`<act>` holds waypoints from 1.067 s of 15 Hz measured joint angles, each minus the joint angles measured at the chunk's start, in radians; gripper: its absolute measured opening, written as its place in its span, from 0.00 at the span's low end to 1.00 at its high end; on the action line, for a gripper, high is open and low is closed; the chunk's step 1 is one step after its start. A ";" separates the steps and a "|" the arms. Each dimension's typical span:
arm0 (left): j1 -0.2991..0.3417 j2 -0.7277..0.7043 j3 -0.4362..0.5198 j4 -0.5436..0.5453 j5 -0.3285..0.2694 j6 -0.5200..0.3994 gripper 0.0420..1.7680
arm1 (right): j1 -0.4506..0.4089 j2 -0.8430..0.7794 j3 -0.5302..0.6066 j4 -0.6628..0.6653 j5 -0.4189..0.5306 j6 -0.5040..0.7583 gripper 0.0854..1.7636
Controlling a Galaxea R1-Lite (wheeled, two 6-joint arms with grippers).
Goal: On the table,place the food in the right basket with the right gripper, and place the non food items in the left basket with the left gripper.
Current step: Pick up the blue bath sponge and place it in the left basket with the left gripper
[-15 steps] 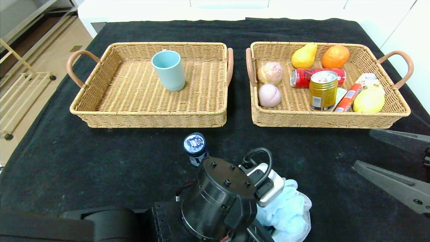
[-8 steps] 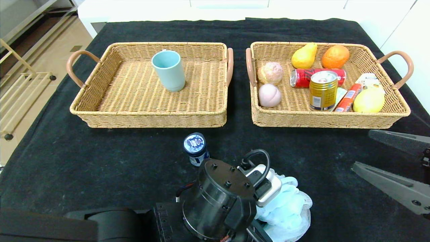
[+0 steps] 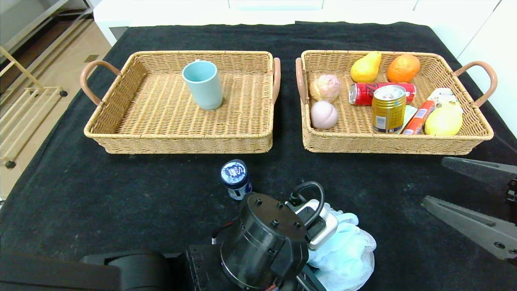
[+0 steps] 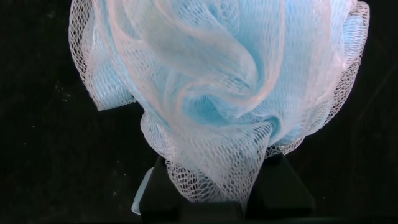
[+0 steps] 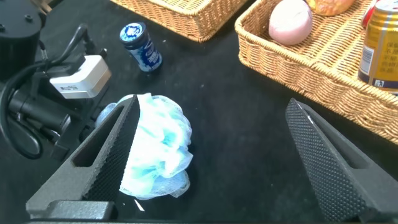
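While pinched between closed jaws, bath pouf (image 4: 217, 93) bulges outward.

Pale blue mesh bath pouf (image 4: 217, 93), tan woven baskets (image 3: 181, 139), black tablecloth (image 3: 101, 194), teal cup (image 3: 202, 85).

There are two baskets: one left basket (image 3: 121, 133) and one right basket (image 3: 452, 143). One blue cup (image 3: 202, 85) sits in the left one. The right one has two cans (image 3: 388, 108), one pear (image 3: 366, 68), one orange (image 3: 403, 68), one lemon (image 3: 443, 120), one peach (image 3: 323, 114), one bun (image 3: 325, 87) and one sausage stick (image 3: 418, 117). On the bench (image 3: 121, 194) are one small bottle (image 3: 235, 178) and one bath sponge (image 3: 347, 250).
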 joint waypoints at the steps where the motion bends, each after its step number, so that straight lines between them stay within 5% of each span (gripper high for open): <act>1: 0.000 -0.002 0.000 0.000 0.002 0.001 0.22 | -0.006 -0.002 0.000 -0.003 0.000 0.000 0.97; 12: -0.001 -0.217 0.037 -0.013 -0.008 -0.001 0.20 | -0.010 -0.005 -0.013 0.005 0.003 0.013 0.97; 16: 0.054 -0.274 0.000 -0.017 -0.005 -0.015 0.20 | -0.009 0.003 -0.010 0.005 0.002 0.013 0.97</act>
